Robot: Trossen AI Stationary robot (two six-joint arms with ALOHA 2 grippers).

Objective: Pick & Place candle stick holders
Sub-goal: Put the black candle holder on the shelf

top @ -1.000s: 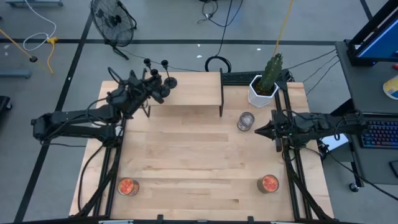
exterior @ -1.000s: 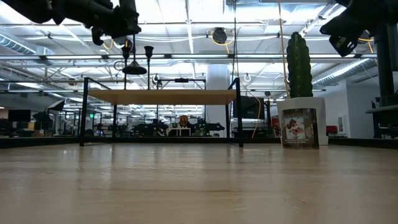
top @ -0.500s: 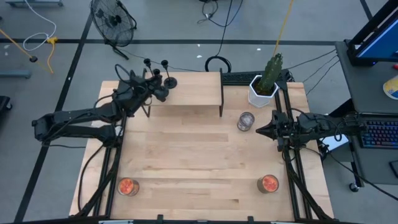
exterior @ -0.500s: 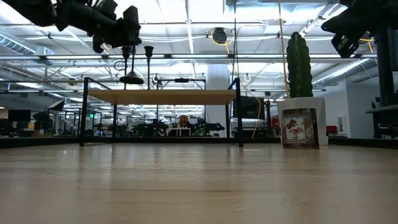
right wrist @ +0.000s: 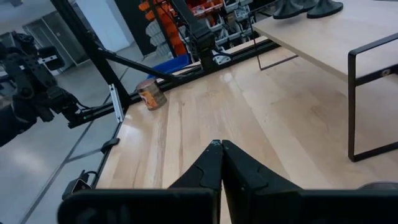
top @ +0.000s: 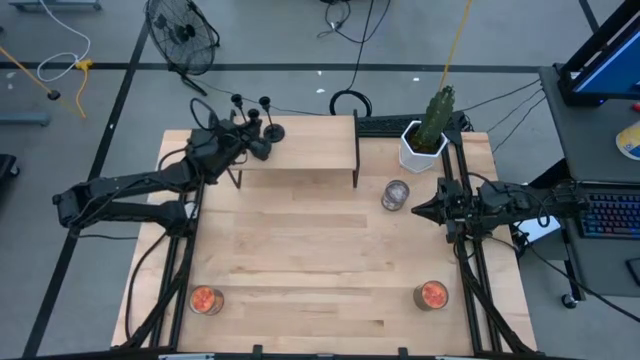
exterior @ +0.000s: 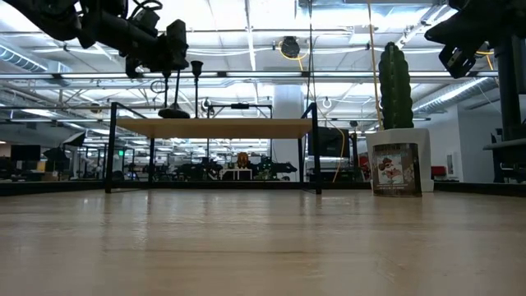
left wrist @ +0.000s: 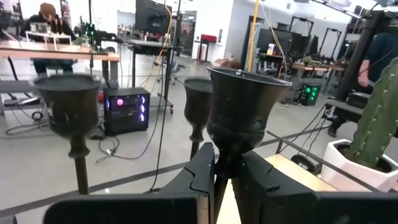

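Pale wooden planks make up the tabletop [top: 300, 260], with a low wooden shelf on thin black metal legs [top: 300, 150] standing at its far edge. At the shelf's left end the left gripper [top: 256, 148] holds 1 matte-black candle stick holder [left wrist: 244, 115], its jaws pinched tight on the thin stem just below the flared cup. 2 more matte-black candle stick holders [top: 268, 118] stand just beyond the jaws, close together on the same corner of the shelf.

The held piece stands upright, long axis vertical, cup up and round disc base down; in the low view its base [exterior: 174, 113] hangs just above the shelf top or barely on it, I cannot tell which.

The main risk, as I judge it, is crowding: the 3 stand so near each other that a sideways drift of the jaws could knock a neighbour off the shelf's back edge. Letting go while the stem is tilted could tip the tall, narrow holder.

The right gripper [right wrist: 221, 163] waits well apart, over the tabletop's right side, jaws closed on nothing.
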